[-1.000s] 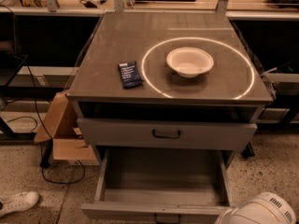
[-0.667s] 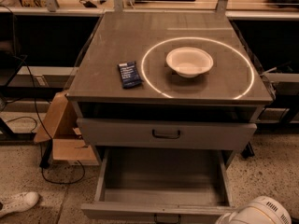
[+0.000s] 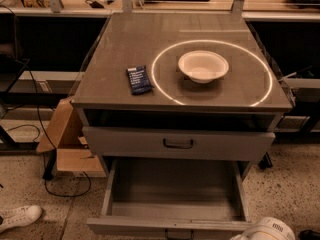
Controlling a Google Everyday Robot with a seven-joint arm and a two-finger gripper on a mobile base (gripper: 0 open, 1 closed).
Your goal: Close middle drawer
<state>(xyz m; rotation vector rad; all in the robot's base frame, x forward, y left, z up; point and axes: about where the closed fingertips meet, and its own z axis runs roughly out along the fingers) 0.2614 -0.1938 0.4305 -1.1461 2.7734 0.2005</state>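
Note:
The middle drawer (image 3: 175, 191) is pulled far out below the cabinet top, and its wide grey box is empty. Its low front panel (image 3: 125, 225) lies along the bottom edge of the view, with a small dark handle (image 3: 178, 232) at centre. Above it a taller grey drawer front (image 3: 125, 143) with a black handle (image 3: 178, 144) stands slightly out. My gripper is out of view. Only a white rounded part of my arm (image 3: 265, 230) shows at the bottom right, just right of the open drawer's front corner.
On the cabinet top (image 3: 115, 39) sit a white bowl (image 3: 203, 66) inside a bright light ring and a dark blue packet (image 3: 138, 79). A cardboard box (image 3: 67, 139) and cables lie at the left. A white shoe (image 3: 20, 217) is at the bottom left.
The white arm part has shifted a little to the left and lower at the bottom edge. The drawers, bowl and packet have not moved.

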